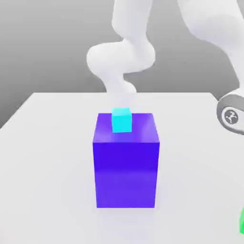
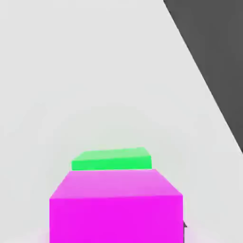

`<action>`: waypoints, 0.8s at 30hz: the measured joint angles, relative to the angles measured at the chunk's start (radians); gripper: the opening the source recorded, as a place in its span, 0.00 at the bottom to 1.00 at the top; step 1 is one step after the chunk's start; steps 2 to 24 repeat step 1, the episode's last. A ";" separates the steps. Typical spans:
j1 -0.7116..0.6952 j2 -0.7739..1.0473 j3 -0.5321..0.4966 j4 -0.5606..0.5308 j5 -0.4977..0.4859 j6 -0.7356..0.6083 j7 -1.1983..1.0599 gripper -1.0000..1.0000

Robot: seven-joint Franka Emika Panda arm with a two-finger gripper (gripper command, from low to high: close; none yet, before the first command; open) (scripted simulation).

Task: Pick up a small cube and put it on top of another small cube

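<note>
My hand camera looks down on the small magenta cube (image 2: 116, 206), close beneath it, with the green cube (image 2: 112, 159) just beyond it on the white table (image 2: 95, 71); whether the two touch, and whether my fingers are spread or pinching the magenta cube, I cannot tell. In the exterior view, a cyan cube (image 1: 121, 120) sits atop the big blue-violet block (image 1: 126, 162).

Magenta small cube (image 2: 116, 206) sits close before a green cube (image 2: 112, 159).
</note>
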 joint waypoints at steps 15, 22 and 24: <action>0.000 0.000 0.000 0.000 0.000 0.000 0.000 1.00; 0.000 0.000 0.000 0.000 0.000 0.000 0.000 1.00; 0.000 0.000 0.000 0.000 0.000 0.000 0.000 1.00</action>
